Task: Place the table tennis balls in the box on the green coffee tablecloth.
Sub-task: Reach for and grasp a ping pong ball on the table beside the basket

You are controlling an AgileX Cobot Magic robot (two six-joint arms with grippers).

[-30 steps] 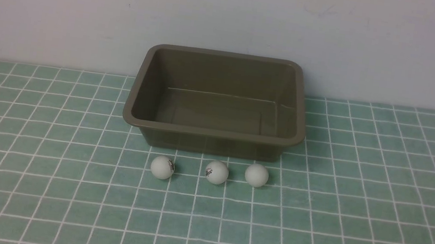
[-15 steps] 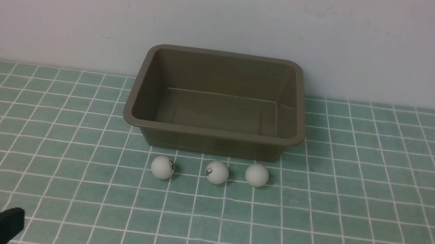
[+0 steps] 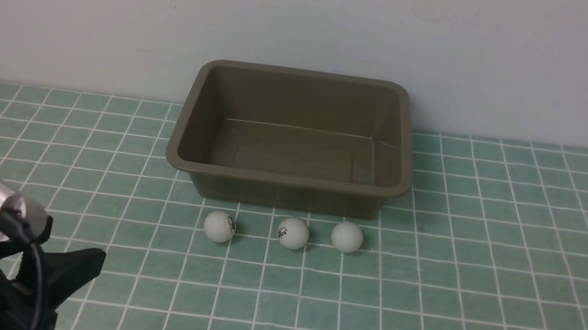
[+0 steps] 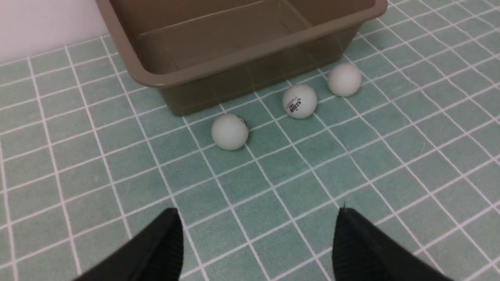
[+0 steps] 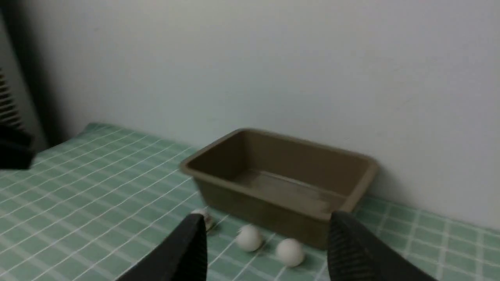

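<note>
White table tennis balls (image 4: 229, 131) waited; left gripper (image 4: 258, 212), jaws apart, probably needed centring over the nearest; right gripper (image 5: 265, 216) gaped empty too.

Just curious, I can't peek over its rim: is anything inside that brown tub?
Nothing visible: the box has a bare floor. The three table tennis balls lie on the green coffee tablecloth before it. The near wall hides a thin strip of floor.

White balls (image 3: 293, 233), olive-brown box (image 3: 287, 179), teal cloth (image 3: 484, 284) with white grid
</note>
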